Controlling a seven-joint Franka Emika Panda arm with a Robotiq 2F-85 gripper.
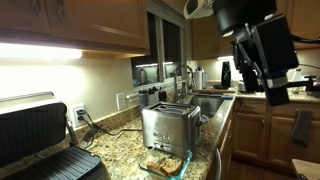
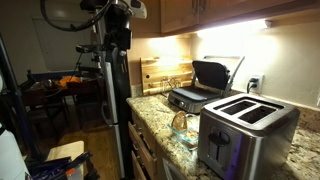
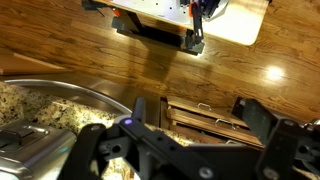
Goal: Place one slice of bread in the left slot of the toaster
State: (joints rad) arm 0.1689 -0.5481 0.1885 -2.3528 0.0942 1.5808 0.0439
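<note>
Three cameras around one kitchen counter
Both exterior views sit near the counter (image 1: pixel 115 135) and face along it from opposite ends; both show the toaster (image 1: pixel 168 125) and the grill (image 1: pixel 35 135). The wrist view looks down from high up at the wood floor (image 3: pixel 110 55).

- There's the toaster (image 1: pixel 168 125), on the counter (image 1: pixel 120 135), close to the front edge.
- Just beside it, a glass dish (image 1: pixel 165 165), and the slice of bread (image 1: pixel 160 164) lies inside the dish.
- Along the counter, the dish sits between the toaster and the grill press (image 2: pixel 205 85), which is set back toward the wall.
- On the toaster's far side from the grill, the sink (image 1: pixel 212 97) is set into the counter.
- The arm (image 2: pixel 115 45) rises beside the counter's end, off the worktop.
- In the wrist view, the gripper (image 3: pixel 190 105) hangs out past the counter's edge, above the floor (image 3: pixel 100 50), with the drawers (image 3: pixel 205 118) below it.
</note>
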